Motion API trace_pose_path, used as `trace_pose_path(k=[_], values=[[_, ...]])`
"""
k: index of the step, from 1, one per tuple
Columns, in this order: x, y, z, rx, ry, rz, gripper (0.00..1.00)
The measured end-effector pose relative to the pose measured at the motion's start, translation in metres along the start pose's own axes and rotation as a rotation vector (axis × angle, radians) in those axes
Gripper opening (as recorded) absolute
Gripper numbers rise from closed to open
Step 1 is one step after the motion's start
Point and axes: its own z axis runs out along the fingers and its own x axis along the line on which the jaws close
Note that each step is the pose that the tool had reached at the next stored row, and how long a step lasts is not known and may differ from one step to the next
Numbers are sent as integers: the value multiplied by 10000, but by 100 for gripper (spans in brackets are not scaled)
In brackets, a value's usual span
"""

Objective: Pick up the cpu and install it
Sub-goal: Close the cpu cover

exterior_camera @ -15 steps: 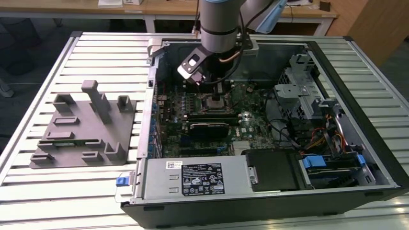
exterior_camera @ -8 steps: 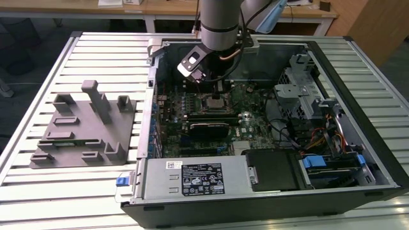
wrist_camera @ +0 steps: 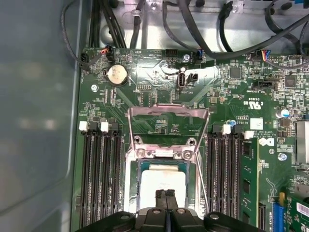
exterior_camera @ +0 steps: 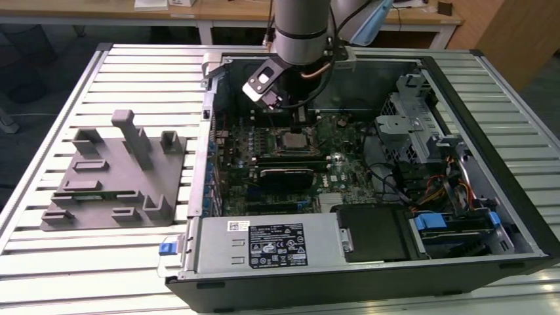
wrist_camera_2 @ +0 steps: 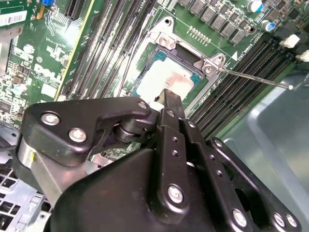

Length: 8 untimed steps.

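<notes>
Nearest in the exterior view, a black open-sided computer case [exterior_camera: 490,262] is lying on a pale slatted metal table [exterior_camera: 52,262]. It is housing a grey boxy power supply [exterior_camera: 262,243] at the front and a green motherboard [exterior_camera: 350,177] behind it. To the exterior view's left, a large grey moulded tray [exterior_camera: 109,177] is sitting on the slats outside the case. Further back, the square motherboard socket [wrist_camera: 131,193] is cradling the cpu [wrist_camera: 161,183], a small flat chip with a pale silver-grey top. The socket's metal retaining frame [wrist_camera: 166,125] is standing raised. The grey arm [exterior_camera: 302,26] is reaching down into the case. Its black gripper [wrist_camera: 165,194] is hovering right over the chip, fingers pressed together on nothing.
</notes>
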Motion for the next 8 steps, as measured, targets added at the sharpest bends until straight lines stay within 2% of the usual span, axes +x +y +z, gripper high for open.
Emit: trace_pose_path(k=[8], values=[[1, 4, -63, 13, 0, 1, 11]])
